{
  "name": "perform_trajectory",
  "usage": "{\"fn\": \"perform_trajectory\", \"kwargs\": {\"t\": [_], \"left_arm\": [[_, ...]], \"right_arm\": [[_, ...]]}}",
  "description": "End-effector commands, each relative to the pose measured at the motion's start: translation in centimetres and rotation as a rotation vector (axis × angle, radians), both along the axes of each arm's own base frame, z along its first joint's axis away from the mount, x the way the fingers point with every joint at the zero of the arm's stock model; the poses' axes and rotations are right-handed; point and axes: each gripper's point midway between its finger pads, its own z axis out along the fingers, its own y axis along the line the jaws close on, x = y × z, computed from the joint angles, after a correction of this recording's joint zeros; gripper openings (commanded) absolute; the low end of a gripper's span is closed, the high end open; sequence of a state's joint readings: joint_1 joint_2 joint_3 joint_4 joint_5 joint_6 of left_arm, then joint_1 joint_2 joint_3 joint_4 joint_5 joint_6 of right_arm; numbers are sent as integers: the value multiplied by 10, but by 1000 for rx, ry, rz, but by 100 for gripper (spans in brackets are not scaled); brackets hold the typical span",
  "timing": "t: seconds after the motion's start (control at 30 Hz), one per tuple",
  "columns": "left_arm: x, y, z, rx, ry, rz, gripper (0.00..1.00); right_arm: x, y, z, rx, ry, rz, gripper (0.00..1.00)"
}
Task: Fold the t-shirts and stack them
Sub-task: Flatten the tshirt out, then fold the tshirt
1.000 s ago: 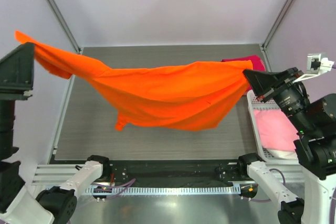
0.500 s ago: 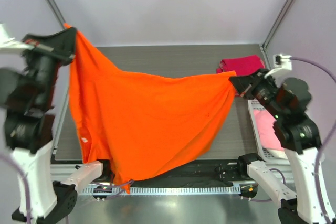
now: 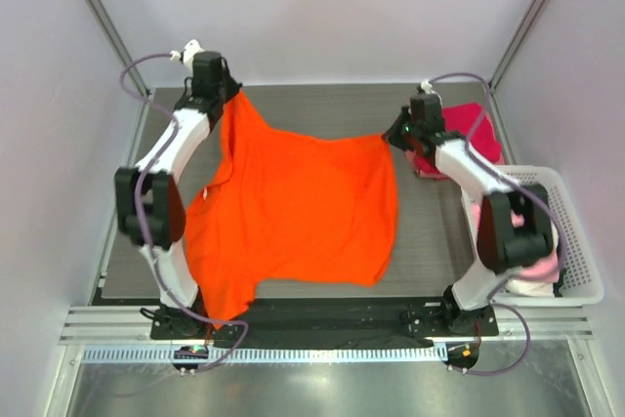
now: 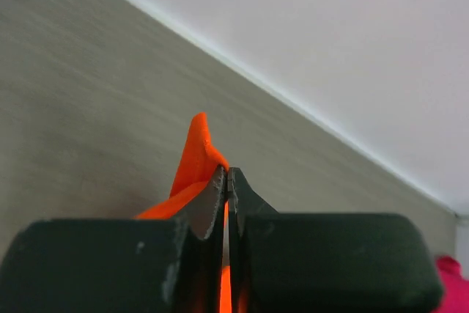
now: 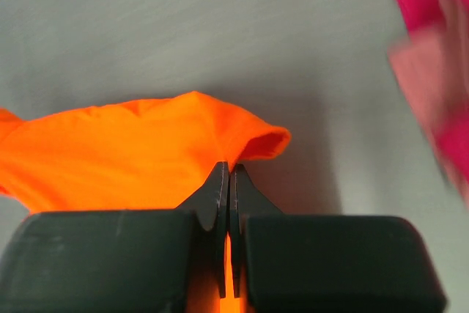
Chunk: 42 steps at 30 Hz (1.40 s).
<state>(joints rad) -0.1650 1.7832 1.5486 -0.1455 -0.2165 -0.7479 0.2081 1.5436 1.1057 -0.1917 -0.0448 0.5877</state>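
Note:
The bright orange t-shirt lies spread over the grey table, its far corners pinched by both grippers. My left gripper is shut on the far left corner, and that orange cloth sticks out past the closed jaws in the left wrist view. My right gripper is shut on the far right corner, whose cloth shows in the right wrist view. A folded magenta-red t-shirt lies at the far right, just beyond the right gripper. Pale pink t-shirts lie in the basket, partly hidden by the right arm.
A white lattice basket stands at the right edge of the table. Metal frame posts rise at the far left and far right corners. The near table edge has a black rail. The orange shirt's lower left hangs over that rail.
Both arms have swung from high and wide apart to low at the table's far side. The orange shirt went from hanging in the air to lying spread on the table.

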Motion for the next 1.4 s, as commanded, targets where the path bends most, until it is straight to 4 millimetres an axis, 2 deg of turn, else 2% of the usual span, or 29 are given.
{"fn": "perform_trajectory", "kwargs": {"t": [0.0, 0.03, 0.1, 0.13, 0.17, 0.2, 0.23, 0.27, 0.3, 0.33, 0.4, 0.43, 0.5, 0.53, 0.57, 0.6, 0.67, 0.7, 0.73, 0.77, 0.83, 0.87, 0.93, 0.97, 1.07, 1.13, 1.17, 1.2, 1.37], "left_arm": [[69, 12, 67, 1, -238, 52, 0], [80, 14, 63, 17, -225, 59, 0], [111, 18, 55, 54, -216, 67, 0], [121, 18, 48, 56, -209, 66, 0], [128, 21, 47, 54, -212, 71, 2], [137, 23, 44, 44, -216, 75, 13], [139, 25, 46, 35, -220, 79, 54], [138, 28, 42, 29, -209, 87, 75], [131, 34, 50, 15, -204, 120, 90], [125, 36, 52, 11, -196, 128, 99], [109, 38, 38, 11, -138, 136, 100], [92, 43, 62, 6, -157, 153, 100], [70, 48, 43, 17, -73, 151, 99], [53, 50, 66, 2, -94, 149, 100], [42, 53, 49, 0, -43, 142, 100], [30, 53, 47, -14, -17, 135, 100], [-1, 56, 37, -74, 39, 137, 100], [-12, 58, 31, -103, 61, 145, 100], [-22, 60, 21, -139, 91, 164, 99], [-43, 68, 5, -254, 136, 225, 99], [-68, 72, -19, -387, 222, 226, 99], [-88, 68, -41, -508, 293, 195, 100], [-107, 65, -57, -563, 329, 154, 100], [-124, 65, -82, -554, 380, 144, 100], [-155, 60, -96, -494, 393, 95, 100], [-171, 63, -90, -447, 358, 89, 100], [-183, 62, -101, -437, 378, 95, 100], [-191, 65, -90, -410, 334, 97, 100], [-226, 57, -87, -415, 310, 77, 100]], "right_arm": [[101, 8, 71, 21, -289, -66, 1], [118, 10, 46, 6, -251, -73, 1], [146, 12, 67, 8, -307, -87, 1], [155, 13, 67, 9, -313, -89, 2], [165, 17, 49, 6, -289, -85, 9], [174, 19, 65, 19, -322, -88, 54], [178, 18, 64, 28, -314, -103, 74], [176, 20, 57, 25, -286, -102, 88], [173, 20, 59, 27, -280, -100, 89], [166, 24, 58, 31, -272, -83, 89], [143, 22, 59, 28, -257, -85, 88], [133, 21, 57, 26, -242, -91, 87], [99, 14, 53, 16, -212, -109, 82], [85, 10, 44, 9, -173, -118, 79], [72, 6, 41, 11, -157, -133, 73], [51, -1, 18, -7, -98, -145, 69], [20, -10, 20, -3, -71, -179, 61], [-1, -16, -6, -19, -13, -187, 58], [-14, -19, -11, -16, 6, -198, 55], [-26, -19, -6, -1, -7, -199, 51], [-52, -23, -29, -11, 44, -197, 47], [-66, -27, -38, -12, 60, -211, 39], [-78, -28, -49, -13, 81, -217, 37], [-82, -26, -55, -14, 94, -213, 36], [-96, -23, -80, -41, 150, -183, 35], [-101, -24, -97, -57, 181, -177, 34], [-104, -27, -104, -70, 194, -185, 34], [-101, -24, -107, -60, 186, -181, 34], [-94, -19, -122, -54, 210, -171, 40]]}}
